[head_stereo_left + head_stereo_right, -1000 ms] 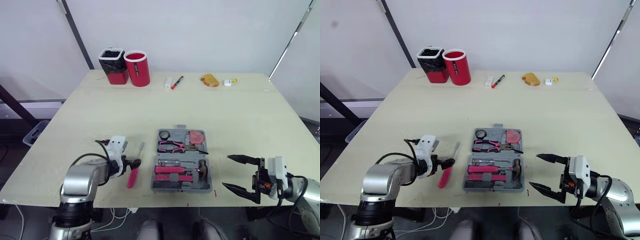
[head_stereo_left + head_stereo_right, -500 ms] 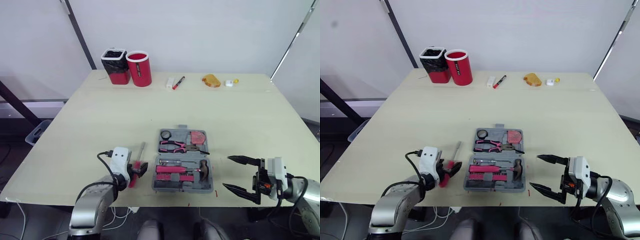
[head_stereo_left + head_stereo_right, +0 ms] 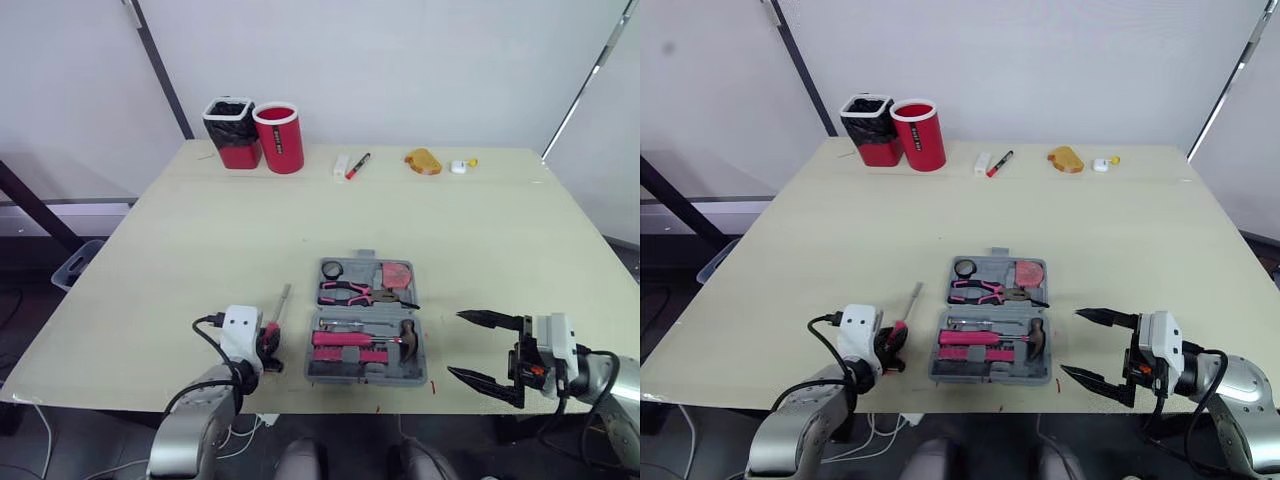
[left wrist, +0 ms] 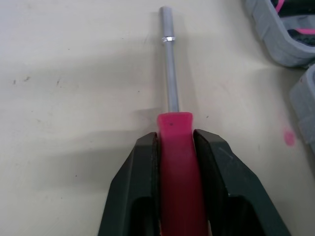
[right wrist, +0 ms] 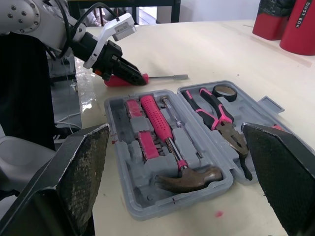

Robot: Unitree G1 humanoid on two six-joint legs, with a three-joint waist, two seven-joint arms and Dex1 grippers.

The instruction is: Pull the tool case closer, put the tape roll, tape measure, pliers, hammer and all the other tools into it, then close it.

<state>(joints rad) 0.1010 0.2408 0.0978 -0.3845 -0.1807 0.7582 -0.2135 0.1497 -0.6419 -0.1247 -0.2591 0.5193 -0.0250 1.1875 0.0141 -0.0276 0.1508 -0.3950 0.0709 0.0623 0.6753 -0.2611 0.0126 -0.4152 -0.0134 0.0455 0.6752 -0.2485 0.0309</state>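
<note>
The table (image 3: 200, 230) is lit brightly and evenly by diffuse light; soft, faint shadows are cast at 9 o'clock of the screwdriver (image 4: 171, 83).

The left arm is bent in close to the body, its pincer (image 4: 175, 140) clamped from both sides on the pink handle of a screwdriver (image 4: 172, 120). The right arm reaches in low from the right. Its pincer (image 3: 455, 343) is spread wide, one finger above the other.
</note>
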